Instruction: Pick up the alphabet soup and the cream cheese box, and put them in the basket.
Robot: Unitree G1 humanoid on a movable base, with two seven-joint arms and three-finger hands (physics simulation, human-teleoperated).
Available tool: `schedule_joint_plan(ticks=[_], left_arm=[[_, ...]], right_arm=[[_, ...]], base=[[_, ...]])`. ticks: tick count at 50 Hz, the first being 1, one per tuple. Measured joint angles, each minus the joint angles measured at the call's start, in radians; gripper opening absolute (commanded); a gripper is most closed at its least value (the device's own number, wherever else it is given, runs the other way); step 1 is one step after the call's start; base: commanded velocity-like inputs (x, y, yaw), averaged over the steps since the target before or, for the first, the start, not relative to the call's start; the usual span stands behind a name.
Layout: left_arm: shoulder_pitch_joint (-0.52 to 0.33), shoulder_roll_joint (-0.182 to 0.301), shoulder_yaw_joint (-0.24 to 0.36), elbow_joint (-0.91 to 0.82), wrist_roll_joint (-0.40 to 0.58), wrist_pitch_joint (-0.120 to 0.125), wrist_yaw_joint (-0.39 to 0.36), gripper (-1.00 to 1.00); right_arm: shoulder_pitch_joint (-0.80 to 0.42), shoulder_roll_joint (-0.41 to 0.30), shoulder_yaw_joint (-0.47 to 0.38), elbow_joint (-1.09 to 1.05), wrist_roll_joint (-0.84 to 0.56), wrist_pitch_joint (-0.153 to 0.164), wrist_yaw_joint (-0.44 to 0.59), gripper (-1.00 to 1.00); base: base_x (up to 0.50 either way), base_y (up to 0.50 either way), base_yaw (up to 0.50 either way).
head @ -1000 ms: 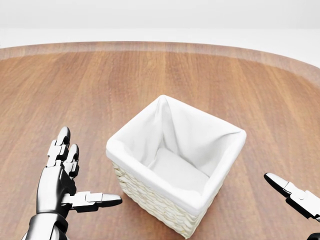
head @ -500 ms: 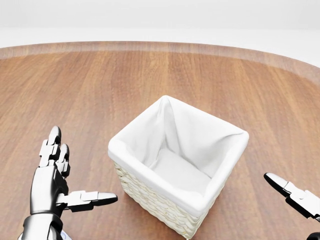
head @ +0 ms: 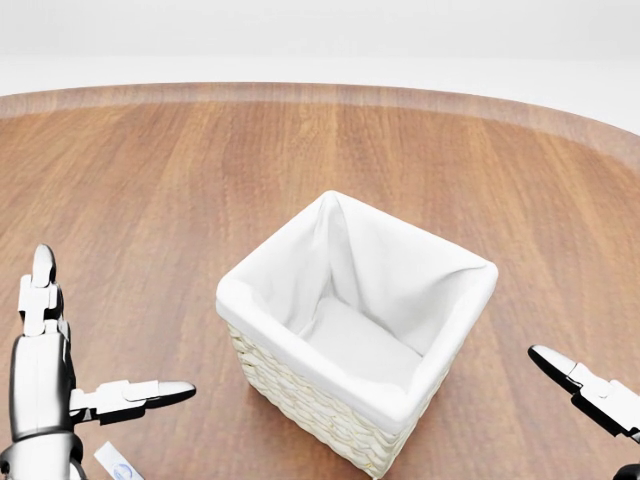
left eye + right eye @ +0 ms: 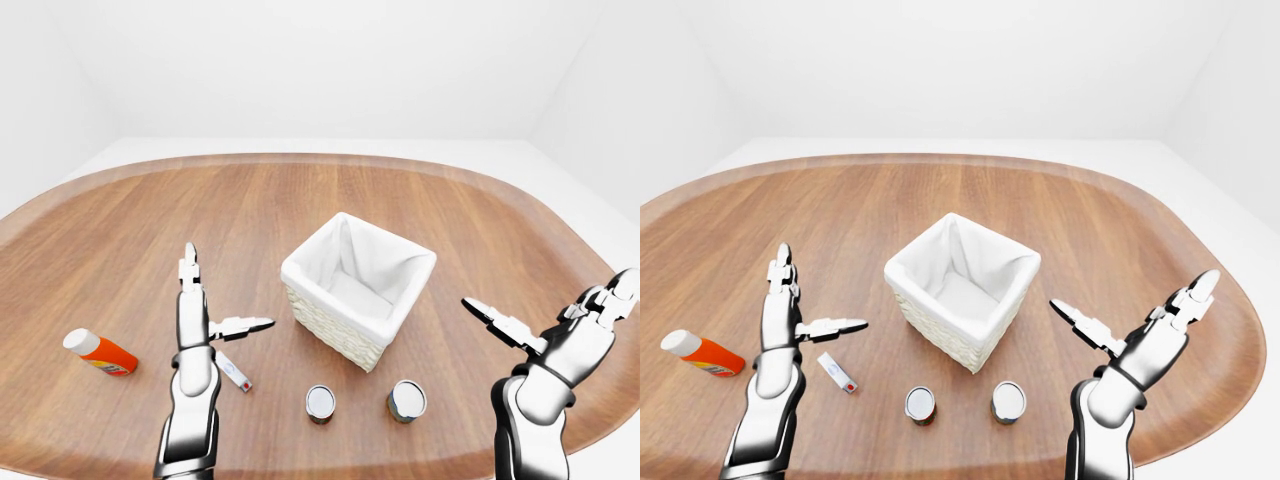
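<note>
A wicker basket [image 4: 357, 300] with a white cloth lining stands mid-table, and nothing shows inside it. Below it in the left-eye view stand two silver-lidded cans, one on the left [image 4: 320, 403] and one on the right [image 4: 406, 400]. Their labels are unreadable, so I cannot tell which is the alphabet soup. A small flat white box [image 4: 233, 371], apparently the cream cheese, lies just right of my left forearm. My left hand [image 4: 215, 300] is open left of the basket, fingers up and thumb toward it. My right hand [image 4: 550, 300] is open to the basket's right, holding nothing.
An orange bottle with a white cap [image 4: 100, 352] lies at the far left of the table. The oval wooden table [image 4: 250, 210] stretches wide around the basket, its near edge just below the cans.
In the head view my left hand has drawn away from the basket toward the lower left, uncovering a corner of the small box. The right hand has not moved.
</note>
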Motion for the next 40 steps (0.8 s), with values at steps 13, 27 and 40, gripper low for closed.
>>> schedule_joint_plan(ticks=[13, 27, 40], left_arm=[[-0.023, 0.021, 0.012, -0.016, 0.244, 0.039, 0.171, 1.0], [-0.017, 0.035, -0.01, -0.069, 0.549, 0.064, 0.239, 1.0], [-0.02, 0.053, -0.006, -0.116, 0.75, 0.064, 0.262, 1.0]], right_arm=[[0.002, 0.001, 0.001, -0.004, -0.004, -0.001, 0.0, 1.0], [0.002, 0.001, -0.001, -0.006, -0.006, 0.002, 0.0, 1.0], [0.001, 0.001, -0.002, -0.005, -0.01, 0.001, 0.0, 1.0]], base=[[0.0, 0.0, 0.0], [0.0, 0.0, 0.0], [0.0, 0.0, 0.0]])
